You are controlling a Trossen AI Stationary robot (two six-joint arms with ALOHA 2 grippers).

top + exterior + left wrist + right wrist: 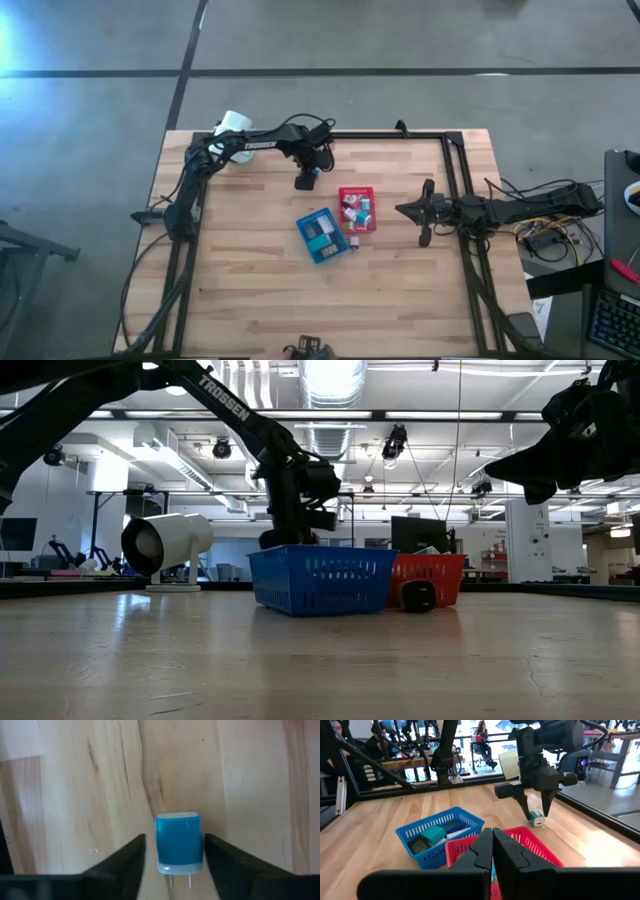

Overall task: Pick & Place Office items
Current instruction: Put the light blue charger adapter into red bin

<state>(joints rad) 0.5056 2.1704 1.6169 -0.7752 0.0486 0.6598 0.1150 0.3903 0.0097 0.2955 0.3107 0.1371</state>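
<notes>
The left hand hung with fingers spread either side of a small blue plug adapter lying on the bench at eleven o'clock from the red tray, seemingly not yet pinching it; it looked light, rigid, slick-sided, best gripped across its flat flanks.

Overhead, table-level and right wrist cameras share the trays.
</notes>
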